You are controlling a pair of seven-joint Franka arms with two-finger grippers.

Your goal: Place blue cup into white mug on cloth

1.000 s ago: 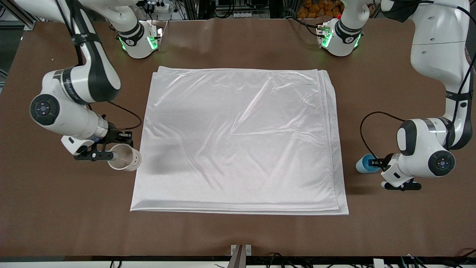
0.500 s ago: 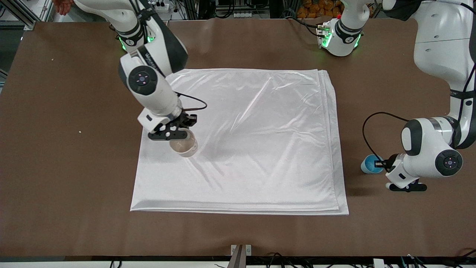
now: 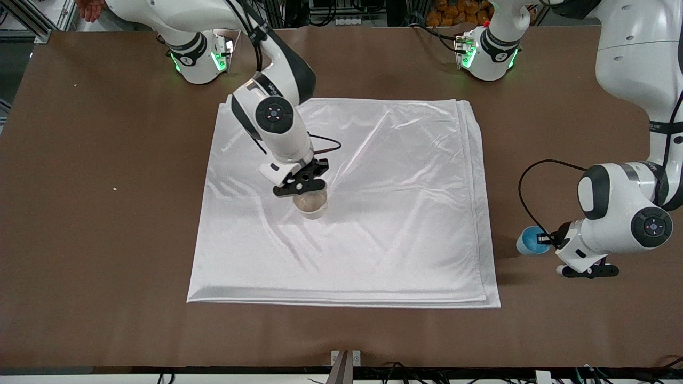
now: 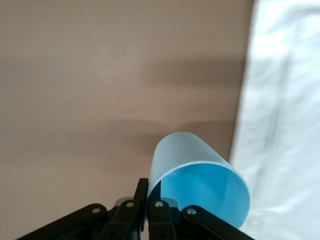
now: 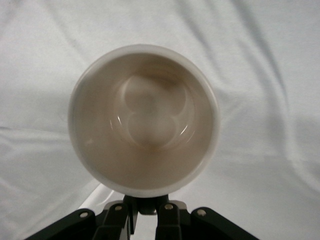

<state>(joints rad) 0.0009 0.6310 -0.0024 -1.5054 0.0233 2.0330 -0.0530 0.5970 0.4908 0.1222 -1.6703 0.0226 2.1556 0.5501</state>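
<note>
My right gripper (image 3: 301, 188) is shut on the handle of the white mug (image 3: 311, 205) and holds it upright, low over the middle of the white cloth (image 3: 384, 245). In the right wrist view the mug (image 5: 143, 120) shows its empty cream inside, with my right gripper (image 5: 147, 207) at its handle. My left gripper (image 3: 549, 238) is shut on the rim of the blue cup (image 3: 529, 240) and holds it tilted over the bare table, beside the cloth's edge at the left arm's end. The left wrist view shows the cup (image 4: 200, 175) pinched in my left gripper (image 4: 148, 205).
The brown table (image 3: 106, 266) surrounds the cloth on all sides. The cloth's edge shows in the left wrist view (image 4: 285, 125). The arm bases stand along the table's edge farthest from the front camera.
My right gripper has carried the white mug from the bare table at the right arm's end to over the cloth's middle. My left gripper with the blue cup has shifted only slightly.
</note>
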